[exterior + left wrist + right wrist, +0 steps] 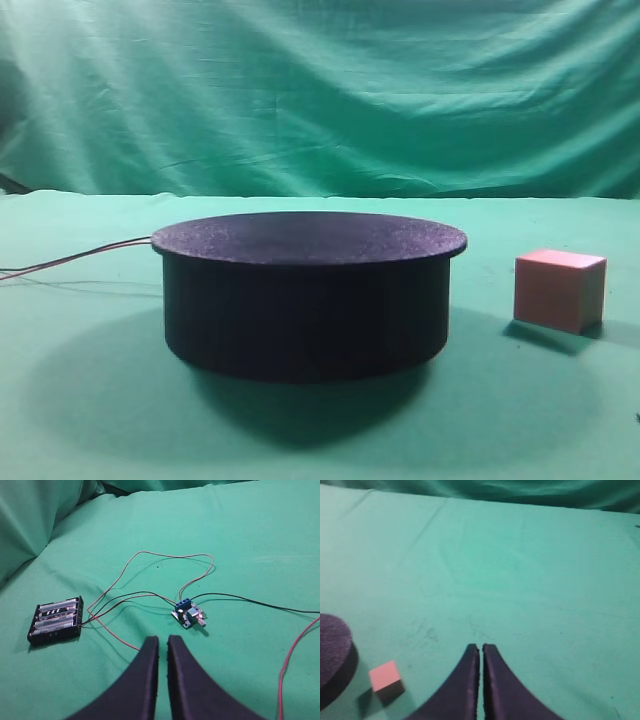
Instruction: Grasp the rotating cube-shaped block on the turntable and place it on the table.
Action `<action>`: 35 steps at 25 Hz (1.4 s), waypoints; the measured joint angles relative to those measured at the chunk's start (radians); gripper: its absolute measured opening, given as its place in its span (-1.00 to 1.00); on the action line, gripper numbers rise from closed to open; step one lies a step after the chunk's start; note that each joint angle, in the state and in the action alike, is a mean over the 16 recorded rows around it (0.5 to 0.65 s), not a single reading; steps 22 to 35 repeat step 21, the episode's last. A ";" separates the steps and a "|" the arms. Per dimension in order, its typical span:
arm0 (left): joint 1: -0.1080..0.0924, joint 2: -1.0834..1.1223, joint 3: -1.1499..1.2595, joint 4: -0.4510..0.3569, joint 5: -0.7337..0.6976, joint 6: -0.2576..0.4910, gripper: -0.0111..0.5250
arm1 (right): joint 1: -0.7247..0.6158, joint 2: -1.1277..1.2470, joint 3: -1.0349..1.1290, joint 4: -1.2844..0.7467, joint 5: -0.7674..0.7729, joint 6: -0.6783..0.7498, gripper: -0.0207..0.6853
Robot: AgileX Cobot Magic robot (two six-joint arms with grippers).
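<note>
We judge the cube-shaped block (pixel 559 289), resting on the counter (pixel 90 420) beside the turntable (pixel 308 290), light, rigid, matte; pinch opposite flat faces. Left end effector (pixel 161 642) and right end effector (pixel 481 650) both pressed together, empty.

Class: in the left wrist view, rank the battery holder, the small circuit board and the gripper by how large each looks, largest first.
1. The left gripper, though it sits nearest the camera, which inflates it.
2. The battery holder.
3. The circuit board, clearly smallest.
</note>
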 joint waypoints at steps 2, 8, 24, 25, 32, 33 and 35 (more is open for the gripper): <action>0.000 0.000 0.000 0.000 0.000 0.000 -0.96 | -0.015 -0.028 0.033 0.001 -0.014 0.000 -0.94; 0.000 0.000 0.000 0.000 0.000 0.000 -0.96 | -0.025 -0.062 0.078 0.004 -0.023 0.002 -0.94; 0.000 0.000 0.000 0.000 0.000 0.000 -0.96 | -0.025 -0.064 0.081 0.004 -0.020 0.004 -0.94; 0.000 0.000 0.000 0.000 0.000 0.000 -0.96 | -0.025 -0.064 0.081 0.004 -0.020 0.004 -0.94; 0.000 0.000 0.000 0.000 0.000 0.000 -0.96 | -0.025 -0.064 0.081 0.004 -0.020 0.004 -0.94; 0.000 0.000 0.000 0.000 0.000 0.000 -0.96 | -0.025 -0.064 0.081 0.004 -0.020 0.004 -0.94; 0.000 0.000 0.000 0.000 0.000 0.000 -0.96 | -0.025 -0.064 0.081 0.004 -0.020 0.004 -0.94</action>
